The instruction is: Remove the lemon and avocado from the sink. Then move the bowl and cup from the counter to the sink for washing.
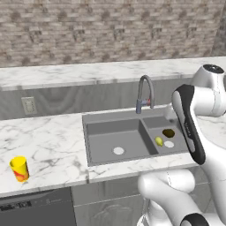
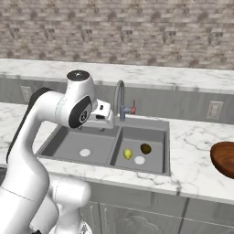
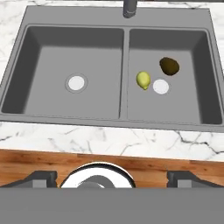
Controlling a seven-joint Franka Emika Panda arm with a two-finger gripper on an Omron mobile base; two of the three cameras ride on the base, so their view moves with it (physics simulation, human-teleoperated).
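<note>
The sink (image 3: pixel 122 65) is a matte grey rectangular unit with two basins, each with one white round drain, and one curved metal faucet (image 1: pixel 145 90) rising at its back rim. In the right basin lie two fruits: one lemon (image 3: pixel 143 80), smooth, yellow-green and oval with a pointed end, and one avocado (image 3: pixel 169 66), dark, almost black and rounded. The lemon sits just beside the white drain and the avocado a little further back, the two near each other but apart. The left basin holds only its drain.

The counter (image 1: pixel 48 141) is white marble with grey veining; the wall behind is rough brown brick. One yellow tapered cup (image 1: pixel 19 168) with a red-orange patch stands upright on the counter, well to the left of the sink. One reddish-brown, wood-grained round bowl (image 2: pixel 224 157) rests on the counter to the right of the sink.

The gripper (image 3: pixel 112 177) hangs above the sink's front edge, its fingers spread wide and released, grasping nothing.
</note>
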